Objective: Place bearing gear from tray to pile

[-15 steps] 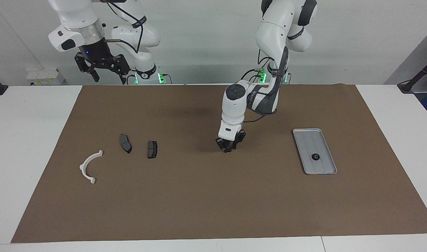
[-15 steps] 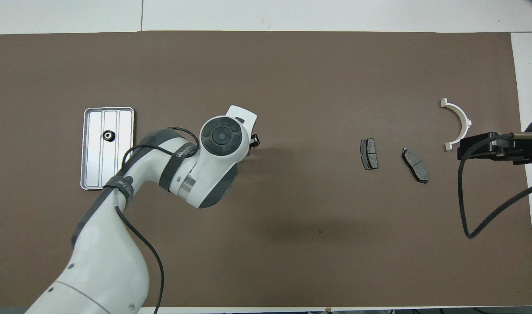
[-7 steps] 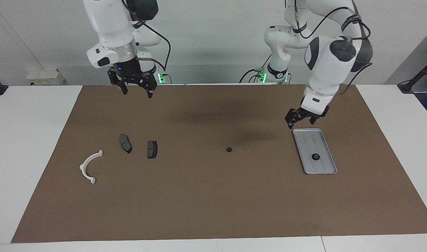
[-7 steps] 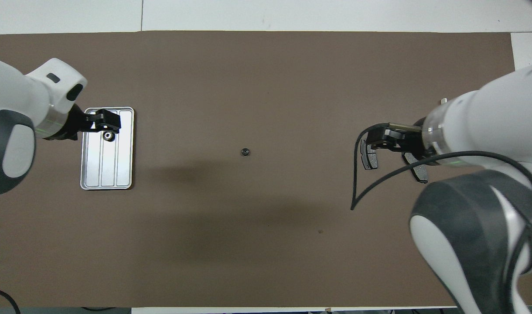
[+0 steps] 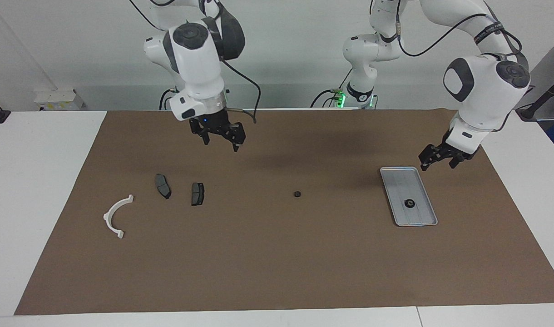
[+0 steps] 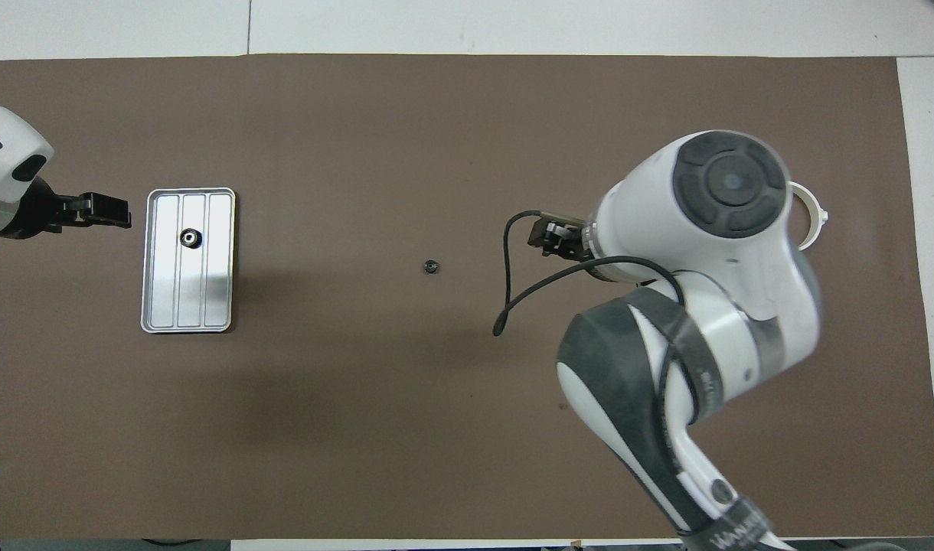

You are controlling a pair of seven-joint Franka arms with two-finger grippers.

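The silver-grey tray (image 5: 402, 179) lies on the brown mat toward the left arm's end, with one small dark bearing gear (image 5: 409, 203) on it. A second small dark gear (image 5: 297, 194) lies on the mat near the middle. The pile is the white arc (image 5: 117, 215) and two dark pads (image 5: 163, 185) (image 5: 197, 193) toward the right arm's end. My left gripper (image 5: 437, 165) is open and empty, raised beside the tray. My right gripper (image 5: 220, 144) is open and empty, raised over the mat between the pile and the loose gear. In the overhead view the right arm hides the pads.
The overhead view shows the tray (image 6: 207, 298), its gear (image 6: 189, 238), the loose gear (image 6: 431, 266), the left gripper (image 6: 119, 213), the right gripper (image 6: 536, 237) and part of the arc (image 6: 815, 218). White table (image 5: 41, 181) surrounds the brown mat (image 5: 277, 263).
The left gripper let go of a gear at the mat's middle, rose and swung past the tray toward its own end. The right gripper came from the pile's end toward the middle.
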